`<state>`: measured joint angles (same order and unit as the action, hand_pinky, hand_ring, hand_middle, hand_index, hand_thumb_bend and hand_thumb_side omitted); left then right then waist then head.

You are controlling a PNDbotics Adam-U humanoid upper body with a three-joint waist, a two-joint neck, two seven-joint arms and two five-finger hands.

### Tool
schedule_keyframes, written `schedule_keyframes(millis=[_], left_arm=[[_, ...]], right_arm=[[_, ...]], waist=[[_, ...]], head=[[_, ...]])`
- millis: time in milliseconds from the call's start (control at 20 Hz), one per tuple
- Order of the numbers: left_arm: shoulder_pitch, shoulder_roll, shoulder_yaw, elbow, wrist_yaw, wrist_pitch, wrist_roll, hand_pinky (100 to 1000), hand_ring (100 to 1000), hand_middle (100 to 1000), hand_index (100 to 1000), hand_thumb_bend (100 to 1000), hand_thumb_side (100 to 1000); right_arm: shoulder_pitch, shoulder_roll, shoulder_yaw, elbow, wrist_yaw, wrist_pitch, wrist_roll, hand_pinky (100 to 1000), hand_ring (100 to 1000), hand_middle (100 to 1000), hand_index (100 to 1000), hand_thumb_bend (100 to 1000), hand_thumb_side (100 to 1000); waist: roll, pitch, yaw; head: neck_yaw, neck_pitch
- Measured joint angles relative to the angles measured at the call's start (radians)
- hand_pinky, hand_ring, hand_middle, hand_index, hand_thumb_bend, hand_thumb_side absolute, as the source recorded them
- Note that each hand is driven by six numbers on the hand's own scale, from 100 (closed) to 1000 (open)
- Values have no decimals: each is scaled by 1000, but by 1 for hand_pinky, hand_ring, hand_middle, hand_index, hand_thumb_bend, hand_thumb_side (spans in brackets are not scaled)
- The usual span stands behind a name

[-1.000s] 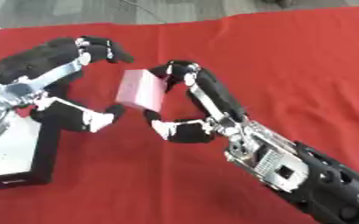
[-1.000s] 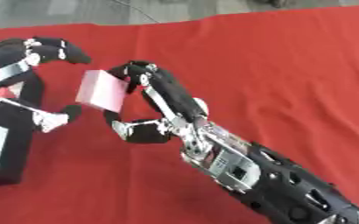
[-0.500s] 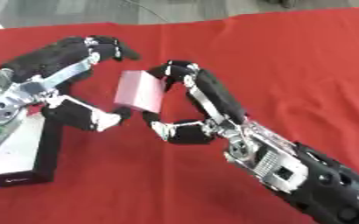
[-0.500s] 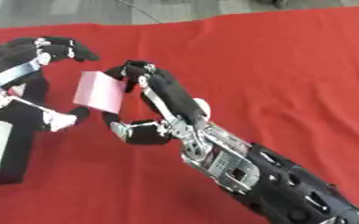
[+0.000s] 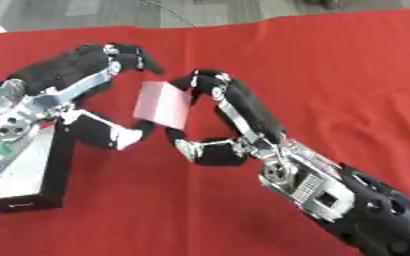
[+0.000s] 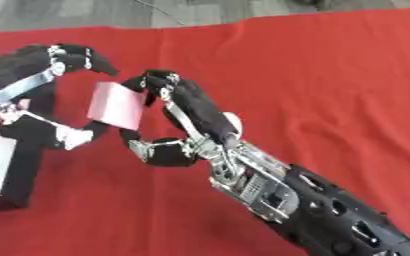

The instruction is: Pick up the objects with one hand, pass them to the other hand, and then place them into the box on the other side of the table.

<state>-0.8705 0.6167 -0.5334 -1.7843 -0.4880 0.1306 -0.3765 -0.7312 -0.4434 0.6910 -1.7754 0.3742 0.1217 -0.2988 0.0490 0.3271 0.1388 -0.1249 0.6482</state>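
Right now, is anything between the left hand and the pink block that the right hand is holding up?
Nothing visible. The pink block sits pinched in the right hand, and the left hand is open around its left edge with only bare red tablecloth beneath.

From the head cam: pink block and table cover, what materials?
Pink block: looks like matte foam or sponge, flat colour, no gloss; card cannot be ruled out. Right hand pinches it. Table cover: red cloth, probably felt-like; soft, no shine.
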Motion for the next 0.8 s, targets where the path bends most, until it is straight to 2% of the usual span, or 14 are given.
schedule_keyframes(millis=[100,300,550,800], left_arm=[[0,0,0,0,0,2,-5,850,805,781,847,268,182],[0,-8,-2,0,8,5,-9,842,789,735,803,179,172],[1,-8,-3,-1,43,0,20,812,744,631,678,100,143],[6,-7,-5,-1,74,-4,60,795,692,549,554,100,141]], right_arm=[[0,0,0,0,1,-1,-1,704,577,520,579,100,100],[-1,0,-3,0,1,-3,-1,703,577,520,579,100,100],[-1,0,-6,0,1,-1,2,704,577,521,580,100,100],[-4,0,-7,0,1,1,4,704,579,523,583,100,100]], waist=[[-1,0,0],[-1,0,0],[-1,0,0],[-2,0,0]], head=[[0,0],[3,0],[4,0],[5,0]])
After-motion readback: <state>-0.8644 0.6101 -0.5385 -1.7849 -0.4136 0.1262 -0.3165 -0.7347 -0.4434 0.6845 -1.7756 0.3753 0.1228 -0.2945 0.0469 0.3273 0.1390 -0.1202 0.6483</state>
